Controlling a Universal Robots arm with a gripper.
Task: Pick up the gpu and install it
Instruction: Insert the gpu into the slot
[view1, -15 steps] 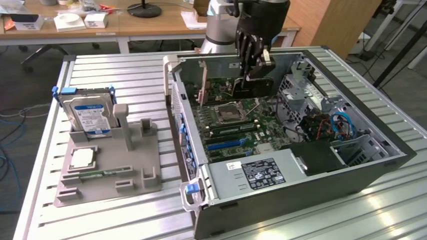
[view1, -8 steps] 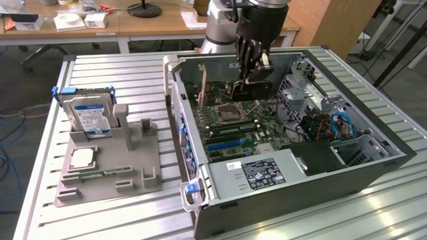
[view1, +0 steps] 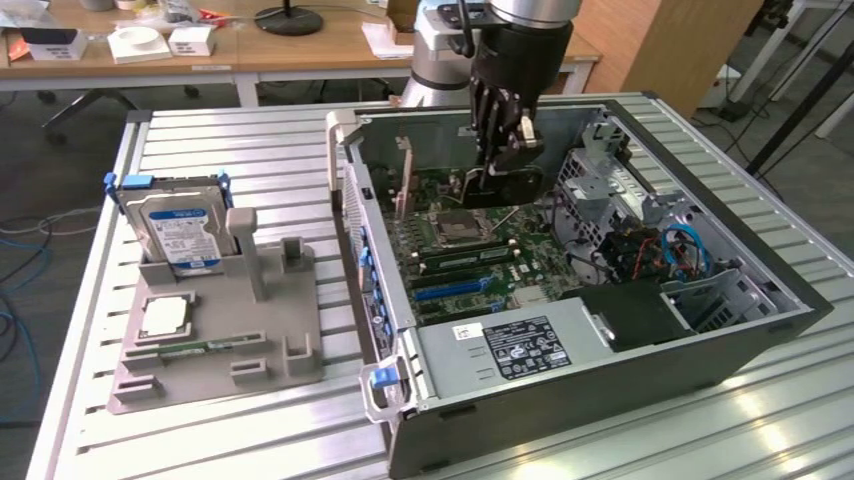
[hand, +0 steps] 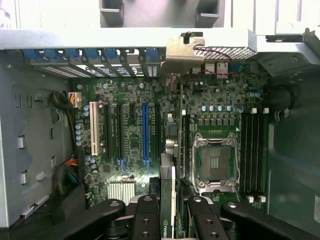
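An open computer case (view1: 641, 385) lies on its side on a slatted metal table (view1: 240, 140). My arm reaches down into it well away from the case's rear wall.

The gripper (hand: 171, 202) is pinched on the gpu (hand: 168, 180), with one set of fingers (hand: 146, 215) on each flat face. The card stands on edge above the motherboard (hand: 130, 145), running straight toward the rear wall. Its silver bracket (hand: 182, 50) is still raised at that wall's top edge, beside the row of slot openings. The card lines up between the blue slot (hand: 145, 132) and the empty processor socket (hand: 215, 162). Its lower edge is not yet seated in a connector.

On the table beside the case, toward the exterior view's left edge, a grey holder (view1: 267, 330) carries a hard drive (view1: 180, 230).

I judge the gpu to be light, stiff and thin. The faces are smooth enough to slip if it is squeezed lightly. The board is fragile: it would flex or crack under sideways force, and the contact edge should not scrape. The present hold looks right to me, on the two broad faces at the end away from the bracket. That leaves the bracket and the bottom edge free, so any push goes straight down through the card.
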